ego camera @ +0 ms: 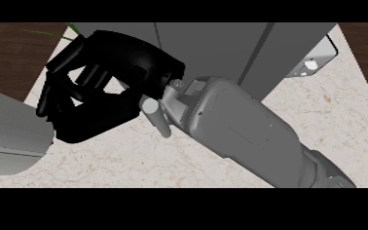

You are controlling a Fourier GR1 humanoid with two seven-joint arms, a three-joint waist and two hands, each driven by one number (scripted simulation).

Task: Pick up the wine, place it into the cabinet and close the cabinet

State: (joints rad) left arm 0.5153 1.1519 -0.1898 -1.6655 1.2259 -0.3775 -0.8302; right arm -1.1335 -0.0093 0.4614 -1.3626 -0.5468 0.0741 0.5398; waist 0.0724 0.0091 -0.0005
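My right hand (108,85) fills the left middle of the head view, its grey forearm (244,131) running in from the lower right. Its black fingers (61,95) are curled, and bare counter shows through the gaps between them. It sits low against the grey cabinet (208,44) that spans the top of the view. A cabinet panel (291,53) slants down at the right. No wine bottle shows anywhere; the hand and arm hide much of the cabinet front. Only a grey piece of my left forearm (18,136) shows at the lower left edge, without its hand.
The pale marble counter (129,161) lies below the arm. A small metal-looking part (314,61) sits right of the cabinet panel. Dark wood (22,53) shows at the upper left, with a thin green leaf (68,29) beside it.
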